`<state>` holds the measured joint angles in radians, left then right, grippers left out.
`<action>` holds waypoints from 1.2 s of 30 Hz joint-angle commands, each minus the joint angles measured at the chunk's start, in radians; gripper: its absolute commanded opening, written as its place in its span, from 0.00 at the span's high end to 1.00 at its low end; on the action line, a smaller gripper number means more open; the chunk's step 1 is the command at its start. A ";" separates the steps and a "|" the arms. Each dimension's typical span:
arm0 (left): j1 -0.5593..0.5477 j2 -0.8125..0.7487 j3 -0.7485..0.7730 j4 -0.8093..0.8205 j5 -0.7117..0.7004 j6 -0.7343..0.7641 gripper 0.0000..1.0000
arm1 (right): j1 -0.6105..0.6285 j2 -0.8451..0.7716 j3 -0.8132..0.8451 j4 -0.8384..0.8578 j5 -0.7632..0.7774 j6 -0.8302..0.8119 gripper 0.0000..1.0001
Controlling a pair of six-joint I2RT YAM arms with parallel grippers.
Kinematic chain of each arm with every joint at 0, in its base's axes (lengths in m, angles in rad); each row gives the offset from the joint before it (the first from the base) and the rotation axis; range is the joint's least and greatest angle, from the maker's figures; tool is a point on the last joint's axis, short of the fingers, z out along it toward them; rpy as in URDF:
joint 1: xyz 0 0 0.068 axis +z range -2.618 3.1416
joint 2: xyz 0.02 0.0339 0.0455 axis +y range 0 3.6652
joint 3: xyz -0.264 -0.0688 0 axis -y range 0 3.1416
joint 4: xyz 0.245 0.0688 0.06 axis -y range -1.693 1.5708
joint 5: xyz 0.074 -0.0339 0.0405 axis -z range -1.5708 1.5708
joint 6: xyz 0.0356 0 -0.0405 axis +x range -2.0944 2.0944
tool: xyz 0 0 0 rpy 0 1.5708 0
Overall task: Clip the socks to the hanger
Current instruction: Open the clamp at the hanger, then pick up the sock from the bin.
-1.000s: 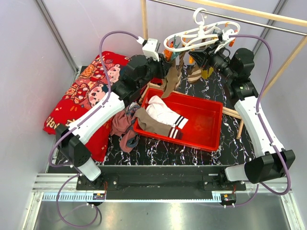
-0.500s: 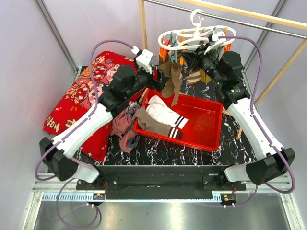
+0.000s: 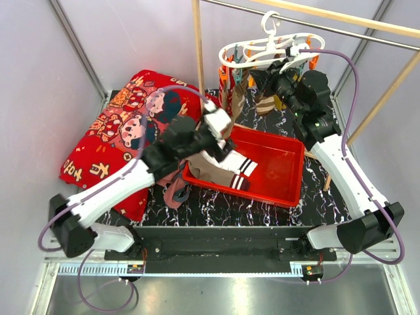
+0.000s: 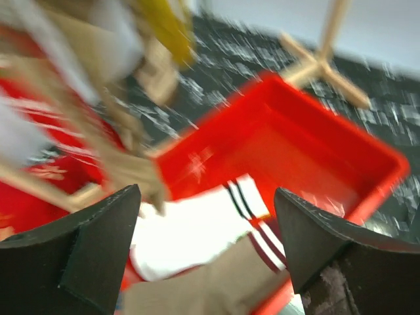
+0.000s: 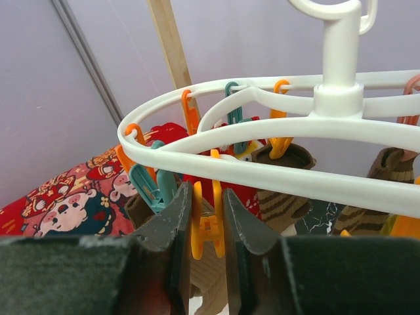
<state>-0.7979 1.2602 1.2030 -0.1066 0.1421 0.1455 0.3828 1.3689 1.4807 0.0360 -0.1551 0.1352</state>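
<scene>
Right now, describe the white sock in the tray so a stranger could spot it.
Find the red tray on the black marbled table. Two socks lie at its left end; yours is the white sock, on the far side of the taupe sock.

Right claw around hanger's yellow peg

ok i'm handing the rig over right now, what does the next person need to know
Left gripper: open and empty, over the red tray.
Right gripper: closed on a yellow peg of the hanger, up at the back right.
Done: a few brown socks hang clipped under the hanger.
Left: a white sock and a brown sock lie in the tray, not yet picked up. Both need clipping.
</scene>
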 commanded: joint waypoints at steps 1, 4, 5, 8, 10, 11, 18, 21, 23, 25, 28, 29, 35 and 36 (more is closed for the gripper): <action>-0.090 0.143 0.032 -0.079 -0.019 0.034 0.15 | 0.019 -0.027 -0.005 -0.028 -0.001 -0.023 0.91; -0.130 0.260 0.069 -0.122 -0.082 0.028 0.19 | 0.019 -0.037 -0.013 -0.031 0.009 -0.037 0.91; -0.141 0.289 0.105 -0.142 -0.128 0.032 0.21 | 0.019 -0.037 -0.013 -0.031 0.012 -0.040 0.91; -0.172 0.422 0.203 -0.234 -0.180 0.055 0.24 | 0.019 -0.040 -0.019 -0.030 0.009 -0.043 0.91; -0.181 0.508 0.246 -0.291 -0.182 0.071 0.26 | 0.019 -0.039 -0.022 -0.031 0.006 -0.043 0.91; -0.182 0.533 0.271 -0.315 -0.185 0.075 0.28 | 0.019 -0.039 -0.022 -0.030 0.006 -0.043 0.91; -0.182 0.758 0.472 -0.416 -0.206 0.100 0.38 | 0.019 -0.036 -0.026 -0.030 0.003 -0.048 0.91; -0.182 0.833 0.546 -0.452 -0.203 0.111 0.39 | 0.019 -0.034 -0.026 -0.030 0.002 -0.051 0.91; -0.182 0.864 0.572 -0.456 -0.205 0.123 0.40 | 0.021 -0.034 -0.028 -0.031 0.002 -0.052 0.91; -0.181 0.903 0.595 -0.467 -0.208 0.132 0.41 | 0.021 -0.036 -0.030 -0.031 0.002 -0.055 0.91; -0.178 0.939 0.624 -0.490 -0.210 0.138 0.43 | 0.019 -0.034 -0.031 -0.031 0.002 -0.057 0.91; -0.175 0.946 0.627 -0.493 -0.204 0.141 0.43 | 0.019 -0.037 -0.033 -0.030 0.002 -0.057 0.91; -0.155 1.002 0.644 -0.530 -0.147 0.137 0.43 | 0.019 -0.037 -0.039 -0.030 0.000 -0.059 0.91; -0.155 1.012 0.655 -0.539 -0.147 0.137 0.43 | 0.019 -0.039 -0.040 -0.030 -0.001 -0.062 0.91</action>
<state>-0.9668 2.2398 1.7924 -0.6117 -0.0368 0.2668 0.3836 1.3586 1.4582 0.0341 -0.1219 0.0864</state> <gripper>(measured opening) 0.572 0.249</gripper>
